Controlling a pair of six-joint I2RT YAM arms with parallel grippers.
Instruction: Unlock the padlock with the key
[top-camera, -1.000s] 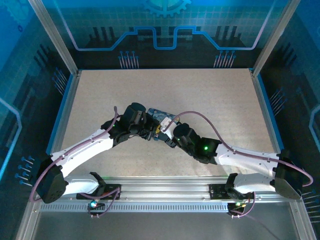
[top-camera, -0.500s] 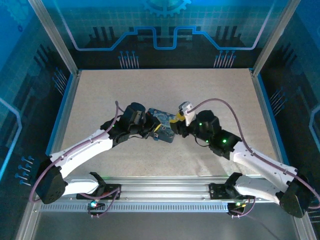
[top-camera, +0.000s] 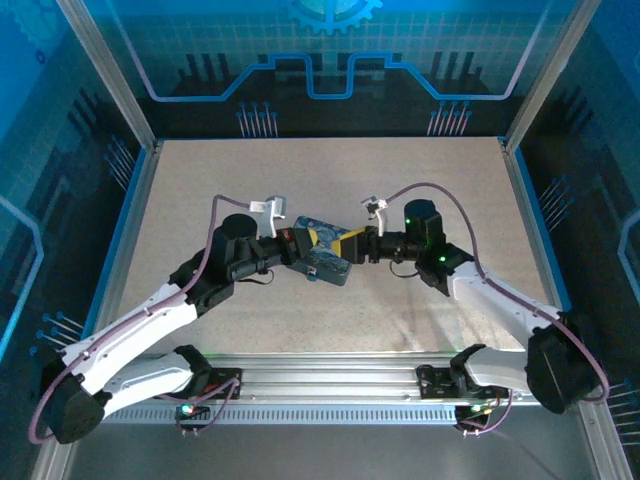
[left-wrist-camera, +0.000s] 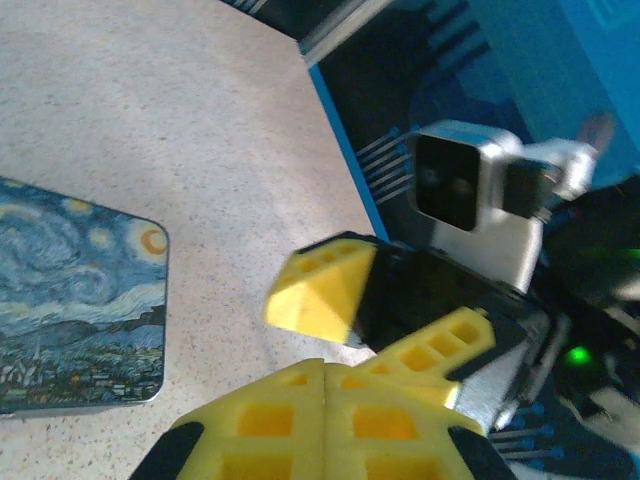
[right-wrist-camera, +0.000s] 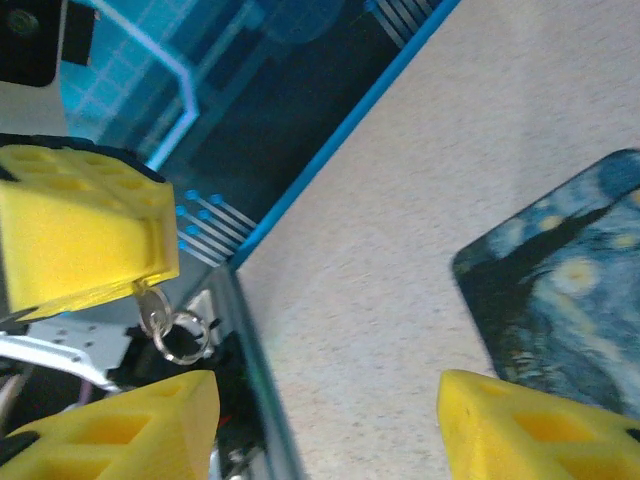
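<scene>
Dangling key (right-wrist-camera: 151, 305) beneath left gripper (right-wrist-camera: 88, 232)

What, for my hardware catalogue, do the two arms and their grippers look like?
The left arm and right arm have white links, black joints and a purplish cable looping alongside; a green light glows on the right one. The left gripper and right gripper each have blocky yellow fingers with square pockets.
</scene>
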